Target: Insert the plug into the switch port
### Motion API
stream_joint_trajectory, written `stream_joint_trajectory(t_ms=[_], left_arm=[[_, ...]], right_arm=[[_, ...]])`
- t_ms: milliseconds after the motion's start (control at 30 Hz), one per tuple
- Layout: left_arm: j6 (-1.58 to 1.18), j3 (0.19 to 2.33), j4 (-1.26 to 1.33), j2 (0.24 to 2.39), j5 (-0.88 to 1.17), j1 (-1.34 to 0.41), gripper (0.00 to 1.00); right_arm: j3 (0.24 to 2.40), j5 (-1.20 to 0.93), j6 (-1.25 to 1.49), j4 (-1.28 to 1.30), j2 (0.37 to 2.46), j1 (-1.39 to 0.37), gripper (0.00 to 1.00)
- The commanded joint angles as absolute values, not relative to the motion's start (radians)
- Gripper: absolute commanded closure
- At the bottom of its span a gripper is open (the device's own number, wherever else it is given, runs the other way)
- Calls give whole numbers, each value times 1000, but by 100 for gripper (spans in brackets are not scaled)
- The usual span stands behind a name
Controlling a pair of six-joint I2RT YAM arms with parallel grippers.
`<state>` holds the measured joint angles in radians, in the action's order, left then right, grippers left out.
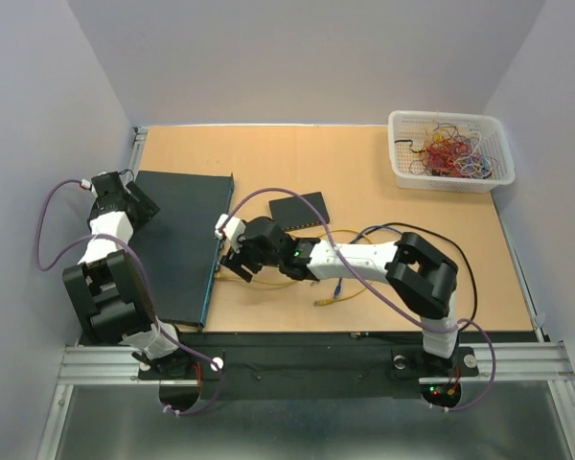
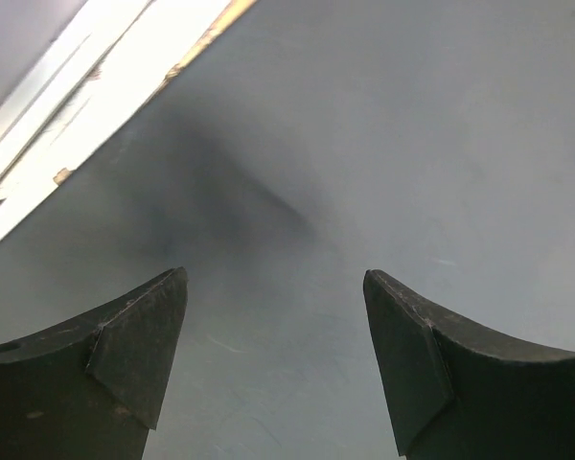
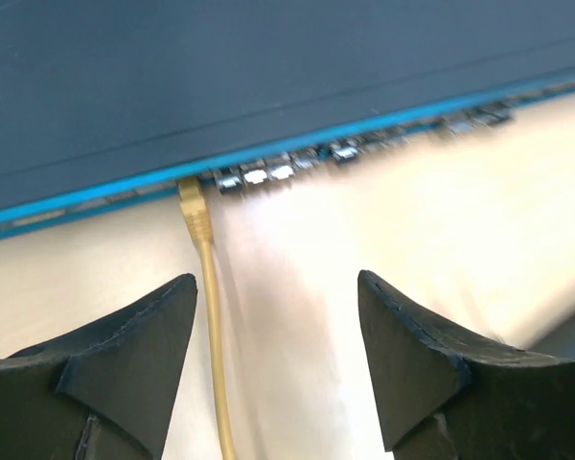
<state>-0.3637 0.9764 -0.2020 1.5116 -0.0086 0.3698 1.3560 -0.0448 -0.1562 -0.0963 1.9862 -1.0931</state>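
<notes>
From above, the left gripper (image 1: 125, 196) hangs over the far corner of the network switch (image 1: 177, 244). The right gripper (image 1: 232, 257) faces the switch's port edge, just in front of it.

In the left wrist view, the fingers (image 2: 134, 335) stand wide apart, with only the switch's dark top beneath them.

In the right wrist view, the fingers (image 3: 412, 355) are spread and grip nothing. The yellow plug (image 3: 190, 199) sits ahead of them against the port row. Its cable (image 3: 214, 364) runs back between them, close beside one finger.
</notes>
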Motion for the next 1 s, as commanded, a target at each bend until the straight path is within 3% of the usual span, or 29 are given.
stream_joint_trajectory(t_ms=[0, 200, 400, 667, 967], left_arm=[[-380, 970, -152, 1433, 93, 367, 15], [-394, 951, -106, 1344, 182, 362, 17], [-379, 945, -80, 1266, 235, 290, 18], [-351, 946, -95, 1183, 166, 163, 19], [-432, 1029, -115, 1345, 79, -188, 20]], right_arm=[[1286, 89, -120, -156, 1867, -1098, 27], [1151, 368, 41, -117, 1706, -1025, 16], [1072, 308, 218, -34, 1678, -801, 17], [1235, 342, 348, 84, 1851, -635, 17], [1264, 238, 416, 95, 1891, -489, 16]])
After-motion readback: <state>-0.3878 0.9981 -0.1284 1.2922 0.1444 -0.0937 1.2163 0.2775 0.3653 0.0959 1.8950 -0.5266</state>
